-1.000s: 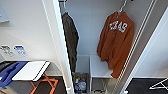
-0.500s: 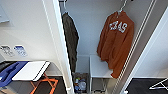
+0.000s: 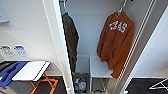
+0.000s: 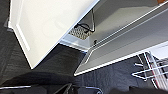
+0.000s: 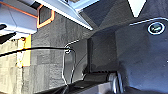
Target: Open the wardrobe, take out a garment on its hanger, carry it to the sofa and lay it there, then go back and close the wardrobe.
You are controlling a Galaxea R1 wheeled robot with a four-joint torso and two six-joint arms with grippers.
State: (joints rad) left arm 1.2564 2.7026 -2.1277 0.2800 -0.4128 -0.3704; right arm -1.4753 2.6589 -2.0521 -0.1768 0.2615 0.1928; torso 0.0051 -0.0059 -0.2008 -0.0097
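The wardrobe (image 3: 87, 30) stands open in front of me, its white left door (image 3: 57, 45) and right door (image 3: 155, 55) both swung outward. Inside on the right hangs the garment (image 3: 115, 45), a burnt-orange hooded sweatshirt with white letters on the chest. It hangs from a thin white hanger (image 3: 121, 7) hooked near the top. The left wrist view looks along the floor at the lower edges of the two open doors (image 4: 50, 25). A dark part of my left gripper (image 4: 75, 88) and of my right gripper (image 5: 87, 85) shows low over the grey carpet.
A dark olive jacket (image 3: 71, 40) hangs at the wardrobe's left side. A white shelf (image 3: 98, 67) sits below the sweatshirt, with a basket (image 3: 80, 83) on the wardrobe floor. A blue and white table with orange legs (image 3: 30, 71) stands left, a white wire rack (image 3: 158, 85) right.
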